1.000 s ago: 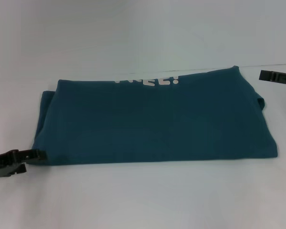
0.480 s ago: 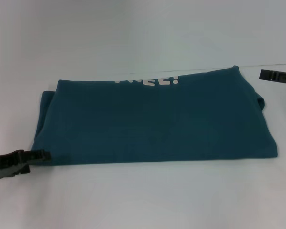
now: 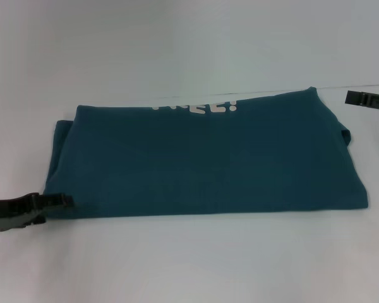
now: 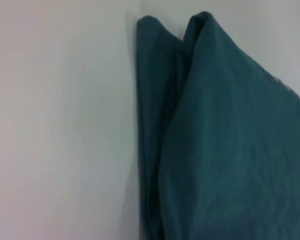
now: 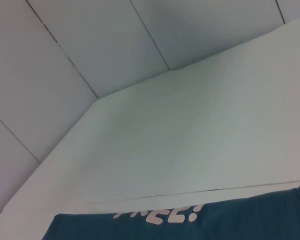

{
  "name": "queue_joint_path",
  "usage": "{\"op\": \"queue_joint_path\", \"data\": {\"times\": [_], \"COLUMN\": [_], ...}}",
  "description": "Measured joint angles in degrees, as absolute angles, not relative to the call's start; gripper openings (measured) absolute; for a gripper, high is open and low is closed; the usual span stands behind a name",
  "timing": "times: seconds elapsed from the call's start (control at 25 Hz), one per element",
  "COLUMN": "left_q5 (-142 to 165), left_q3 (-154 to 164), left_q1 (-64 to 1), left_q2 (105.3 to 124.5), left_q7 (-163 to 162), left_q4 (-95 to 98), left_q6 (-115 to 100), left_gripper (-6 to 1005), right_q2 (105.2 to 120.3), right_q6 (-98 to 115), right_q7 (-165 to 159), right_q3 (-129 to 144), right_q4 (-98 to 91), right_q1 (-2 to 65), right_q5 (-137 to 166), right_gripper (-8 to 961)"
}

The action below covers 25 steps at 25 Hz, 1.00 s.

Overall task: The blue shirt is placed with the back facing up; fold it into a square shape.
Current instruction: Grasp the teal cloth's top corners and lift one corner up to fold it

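Note:
The blue shirt lies folded into a long, wide rectangle across the white table. Part of its white lettering shows along the far edge. My left gripper is low at the shirt's near left corner, its tip just past the cloth edge, over the shirt. The left wrist view shows the shirt's layered left end from close up. My right gripper hangs off the shirt's far right corner, apart from the cloth. The right wrist view catches the shirt's far edge and lettering.
Bare white tabletop surrounds the shirt on every side. A panelled white wall rises behind the table's far edge.
My left gripper has slid rightward along the table over the shirt's near left corner. The shirt and the right gripper have hardly moved.

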<state>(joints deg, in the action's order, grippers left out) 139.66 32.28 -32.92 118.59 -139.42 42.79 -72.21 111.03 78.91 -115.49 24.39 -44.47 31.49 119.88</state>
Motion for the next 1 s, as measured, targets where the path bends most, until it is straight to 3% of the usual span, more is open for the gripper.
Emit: {"op": "queue_joint_path", "data": {"times": [1.0], "left_q5": [140.10], "left_q3": [34.64], "left_q1": [-34.81], "left_q2": [118.57], "left_q7": [-140.15], "left_q4": [42.87], "left_q6": [-70.86], "left_gripper": [883], "right_q2": [110.93], "right_q6": [78.93], "right_q7": [-115.50], "right_q3": [24.34], "right_q4": [-44.47], "right_q1": [31.45], "right_q5": [119.88], "right_gripper": [915]}}
